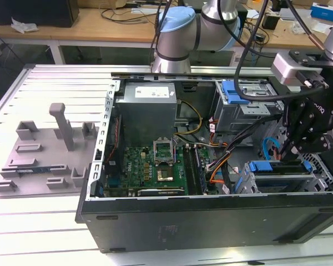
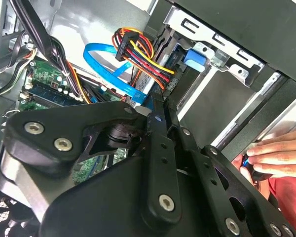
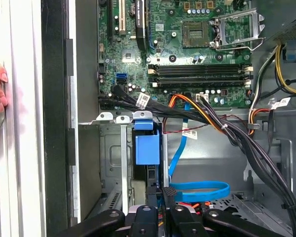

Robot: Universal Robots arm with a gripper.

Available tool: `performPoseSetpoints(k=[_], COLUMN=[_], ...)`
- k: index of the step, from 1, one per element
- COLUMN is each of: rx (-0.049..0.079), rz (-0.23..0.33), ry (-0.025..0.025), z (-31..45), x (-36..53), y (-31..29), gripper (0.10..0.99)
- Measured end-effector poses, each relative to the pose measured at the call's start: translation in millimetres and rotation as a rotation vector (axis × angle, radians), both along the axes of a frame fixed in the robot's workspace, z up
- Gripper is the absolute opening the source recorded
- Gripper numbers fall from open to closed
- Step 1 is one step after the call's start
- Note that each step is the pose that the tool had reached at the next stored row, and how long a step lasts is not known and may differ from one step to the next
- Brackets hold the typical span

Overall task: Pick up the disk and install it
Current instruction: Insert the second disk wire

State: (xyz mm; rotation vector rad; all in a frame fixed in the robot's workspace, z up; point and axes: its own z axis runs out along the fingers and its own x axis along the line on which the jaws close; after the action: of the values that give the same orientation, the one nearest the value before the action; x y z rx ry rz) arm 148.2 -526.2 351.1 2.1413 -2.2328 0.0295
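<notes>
I see the disk (image 1: pixel 282 176) lying in the drive bay at the open computer case's (image 1: pixel 211 221) corner on the exterior view's right, blue carrier edges showing. My tool (image 1: pixel 293 148) hangs just above it, fingers pressed together; I cannot tell whether they touch it. A person's hand (image 2: pixel 281 158) rests outside the case wall.
</notes>
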Motion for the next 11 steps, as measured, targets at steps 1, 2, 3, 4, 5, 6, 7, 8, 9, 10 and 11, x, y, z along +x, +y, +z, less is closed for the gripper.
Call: performPoseSetpoints(k=[1, 2, 3, 4, 5, 6, 7, 8, 9, 10, 11], rx=[0.0, 0.0, 0.0, 0.0, 0.0, 0.0, 0.0, 0.0, 0.0, 0.0, 0.0], rz=[0.0, 0.0, 0.0, 0.0, 0.0, 0.0, 0.0, 0.0, 0.0, 0.0, 0.0], ry=[0.0, 0.0, 0.0, 0.0, 0.0, 0.0, 0.0, 0.0, 0.0, 0.0, 0.0], z=[-0.2, -0.6, -0.8, -1.1, -1.3, -1.5, -1.7, -2.0, -2.2, -2.7, -3.1], x=[0.0, 0.0, 0.1, 0.2, 0.2, 0.3, 0.3, 0.4, 0.4, 0.4, 0.4], y=[-0.1, -0.2, -0.3, -0.3, -0.4, -0.5, -0.5, -0.6, -0.7, -0.8, -0.9], gripper=[0.161, 0.161, 0.161, 0.161, 0.161, 0.161, 0.161, 0.161, 0.161, 0.161, 0.161])
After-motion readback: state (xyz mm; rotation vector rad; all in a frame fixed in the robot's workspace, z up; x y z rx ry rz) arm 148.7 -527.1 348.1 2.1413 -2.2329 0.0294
